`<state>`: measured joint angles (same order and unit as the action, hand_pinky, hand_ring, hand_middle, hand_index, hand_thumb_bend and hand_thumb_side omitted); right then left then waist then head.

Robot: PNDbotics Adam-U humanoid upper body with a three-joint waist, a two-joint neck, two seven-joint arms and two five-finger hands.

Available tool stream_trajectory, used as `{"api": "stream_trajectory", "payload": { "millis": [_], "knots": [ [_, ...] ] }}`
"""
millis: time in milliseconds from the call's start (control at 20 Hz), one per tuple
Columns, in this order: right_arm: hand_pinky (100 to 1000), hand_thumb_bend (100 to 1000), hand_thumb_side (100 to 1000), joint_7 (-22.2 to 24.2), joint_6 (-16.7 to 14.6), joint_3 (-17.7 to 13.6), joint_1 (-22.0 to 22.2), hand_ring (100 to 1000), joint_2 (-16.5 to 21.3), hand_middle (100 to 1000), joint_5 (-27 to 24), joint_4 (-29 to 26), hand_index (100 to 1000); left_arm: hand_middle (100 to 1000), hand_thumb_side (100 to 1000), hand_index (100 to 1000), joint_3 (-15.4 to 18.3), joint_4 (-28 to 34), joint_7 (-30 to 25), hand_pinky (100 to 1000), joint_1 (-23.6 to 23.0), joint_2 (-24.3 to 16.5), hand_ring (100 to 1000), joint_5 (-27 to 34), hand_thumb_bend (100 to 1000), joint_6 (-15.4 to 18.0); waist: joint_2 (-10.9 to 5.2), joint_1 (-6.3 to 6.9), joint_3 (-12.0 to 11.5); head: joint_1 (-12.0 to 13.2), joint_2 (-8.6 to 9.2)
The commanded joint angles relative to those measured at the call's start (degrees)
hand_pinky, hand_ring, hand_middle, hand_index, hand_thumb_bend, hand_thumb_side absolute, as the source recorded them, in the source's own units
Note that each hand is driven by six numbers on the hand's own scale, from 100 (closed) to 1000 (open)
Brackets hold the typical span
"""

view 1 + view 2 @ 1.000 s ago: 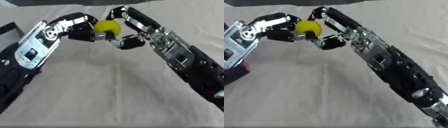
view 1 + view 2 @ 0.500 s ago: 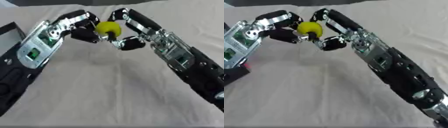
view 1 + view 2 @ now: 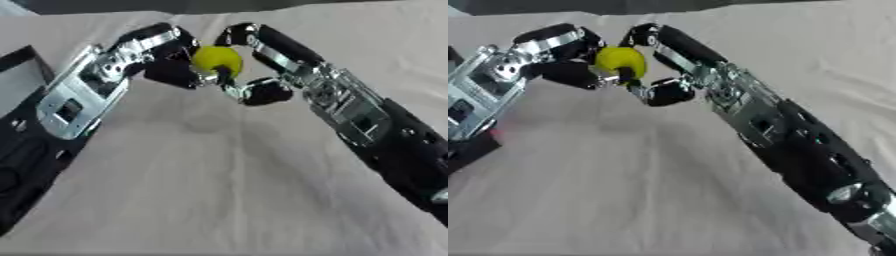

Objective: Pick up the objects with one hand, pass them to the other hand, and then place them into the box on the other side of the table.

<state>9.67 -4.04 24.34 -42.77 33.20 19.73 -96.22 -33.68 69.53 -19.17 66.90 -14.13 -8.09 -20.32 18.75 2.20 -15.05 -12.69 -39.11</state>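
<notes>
I keep both hands, left hand (image 3: 171, 60) and right hand (image 3: 249, 65), clasped around the yellow ball (image 3: 216, 60) above the worktop (image 3: 219, 190) for the handover.

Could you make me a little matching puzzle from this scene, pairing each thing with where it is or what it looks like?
Column one:
1. yellow ball
2. left hand
3. right hand
4. box

Column two:
A. comes in from the right side, fingers curled around the round thing
B. stands at the left edge of the table, dark rim
C. held up in the air between the two hands
D. comes in from the left side, fingers closing on the round thing

Pairs: 1-C, 2-D, 3-A, 4-B
</notes>
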Motion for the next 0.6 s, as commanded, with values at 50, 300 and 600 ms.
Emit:
{"api": "stream_trajectory", "payload": {
  "millis": [50,300,600],
  "knots": [
    [900,100,100,1.15,-1.2,-0.75,-0.9,916,0.73,784,0.55,-1.97,826,522,238,515,0.89,-1.37,0.36,859,0.24,-1.46,611,-0.5,100,-0.51,-1.19,-0.09,0.05,0.25,0.65],
    [916,100,126,0.24,-1.4,-1.25,-0.77,949,0.78,814,1.86,-1.86,870,518,231,523,1.25,-2.19,0.55,856,0.02,-1.66,605,-0.45,100,-0.09,-1.22,-0.1,0.17,0.29,0.71],
    [919,100,146,-2.33,0.87,-1.74,-0.61,959,0.88,827,4.32,-1.31,893,512,217,524,1.29,-1.9,0.34,850,-0.31,-2.75,599,-0.22,100,0.16,-1.29,-0.03,0.2,0.3,0.65]
  ]
}}
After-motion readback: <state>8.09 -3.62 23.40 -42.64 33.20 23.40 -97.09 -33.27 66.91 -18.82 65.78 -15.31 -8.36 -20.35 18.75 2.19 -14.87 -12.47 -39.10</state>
